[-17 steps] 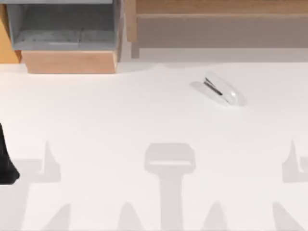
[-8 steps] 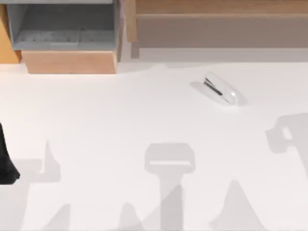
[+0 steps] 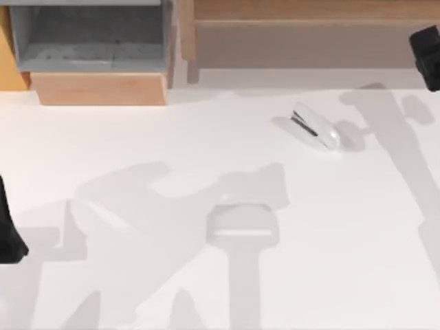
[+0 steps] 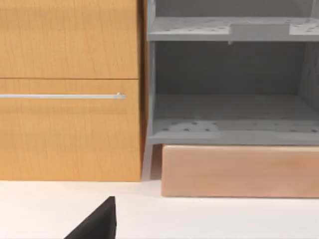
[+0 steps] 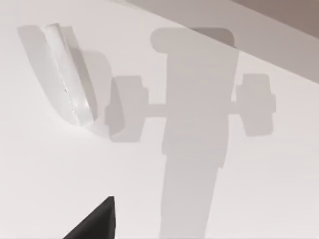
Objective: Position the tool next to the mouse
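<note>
Glossy pale plastic marks the tool [image 3: 314, 128] as light, rigid and probably slippery; it lies free on the tabletop [image 3: 206, 151], right of centre toward the back. It would best be taken across its narrow middle, though whether the right gripper's [image 3: 427, 55] jaws are released or clenched cannot be told.

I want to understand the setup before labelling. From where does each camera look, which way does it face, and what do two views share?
Top view: above the table, looking down at the stapler; a dark part of the right arm at the right edge.
Left wrist view: on the left arm, facing the wooden cabinet and grey shelf.
Right wrist view: on the right arm, looking down at the stapler and an arm's shadow.
Shared: top and right wrist views both show the stapler.
</note>
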Robot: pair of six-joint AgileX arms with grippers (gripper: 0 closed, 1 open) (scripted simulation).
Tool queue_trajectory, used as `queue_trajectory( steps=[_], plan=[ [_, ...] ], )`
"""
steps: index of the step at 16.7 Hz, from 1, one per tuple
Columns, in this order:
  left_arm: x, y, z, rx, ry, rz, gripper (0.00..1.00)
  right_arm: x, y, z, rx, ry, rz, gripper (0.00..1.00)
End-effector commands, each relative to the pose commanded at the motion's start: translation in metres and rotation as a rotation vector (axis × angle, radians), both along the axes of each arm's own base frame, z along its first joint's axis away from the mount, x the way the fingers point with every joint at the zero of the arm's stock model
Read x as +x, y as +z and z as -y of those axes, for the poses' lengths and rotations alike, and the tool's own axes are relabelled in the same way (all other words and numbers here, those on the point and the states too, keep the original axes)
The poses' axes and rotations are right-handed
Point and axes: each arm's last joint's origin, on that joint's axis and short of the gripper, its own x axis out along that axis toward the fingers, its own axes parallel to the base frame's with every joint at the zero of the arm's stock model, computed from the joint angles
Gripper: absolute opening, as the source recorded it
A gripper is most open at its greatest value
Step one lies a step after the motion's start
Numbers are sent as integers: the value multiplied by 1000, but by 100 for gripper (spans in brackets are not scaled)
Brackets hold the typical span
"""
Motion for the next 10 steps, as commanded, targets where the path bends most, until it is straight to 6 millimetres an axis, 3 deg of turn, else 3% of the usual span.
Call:
queue_trajectory(
  steps=[2, 5, 10],
  plan=[
    [0, 0, 0, 0, 0, 0, 100, 43, -13, -19, -34, 63, -114, 100],
    [0, 0, 0, 0, 0, 0, 100, 96, -48, -51, -77, 160, -272, 100],
    [0, 0, 0, 0, 0, 0, 100, 146, -118, -95, -122, 296, -467, 100]
  ],
)
